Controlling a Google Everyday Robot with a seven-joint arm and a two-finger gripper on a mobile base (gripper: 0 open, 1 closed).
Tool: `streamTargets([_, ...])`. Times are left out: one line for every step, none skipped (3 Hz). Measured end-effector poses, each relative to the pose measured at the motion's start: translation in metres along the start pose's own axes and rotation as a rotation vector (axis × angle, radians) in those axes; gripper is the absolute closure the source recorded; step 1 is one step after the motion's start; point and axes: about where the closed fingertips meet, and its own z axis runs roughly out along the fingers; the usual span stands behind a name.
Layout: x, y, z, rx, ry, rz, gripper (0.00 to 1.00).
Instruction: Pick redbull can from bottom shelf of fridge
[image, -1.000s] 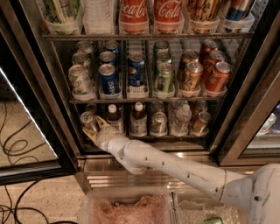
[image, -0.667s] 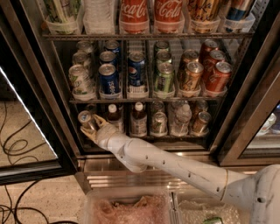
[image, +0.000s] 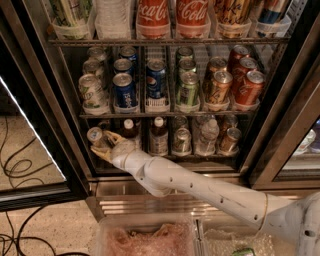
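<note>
The fridge (image: 45, 100) stands open with its glass door swung left. On the bottom shelf (image: 200, 156), the redbull can (image: 94, 135) is at the far left, slim and silver with a shiny top. My gripper (image: 101, 144) reaches in from the lower right on a white arm. Its tan fingers (image: 111, 135) lie on either side of the can and grip it just above the rack. White-capped brown bottles (image: 158, 136) stand right beside the gripper.
Small cans and a clear bottle (image: 207, 135) fill the rest of the bottom shelf. The rack above (image: 165, 114) holds Pepsi, green and orange cans. The black door frame (image: 55, 150) is close on the left. A clear bin (image: 145, 235) sits below. Cables (image: 15, 170) lie on the floor.
The gripper and the can have shifted slightly left and up at the shelf's left end. The arm has moved a little with them.
</note>
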Motion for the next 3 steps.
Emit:
streamTargets([0.001, 0.0, -0.018, 0.016, 0.025, 0.001, 1.0])
streamTargets([0.007, 0.008, -0.049, -0.034, 0.081, 0.005, 1.0])
streamTargets([0.004, 0.018, -0.088, -0.128, 0.135, 0.015, 1.0])
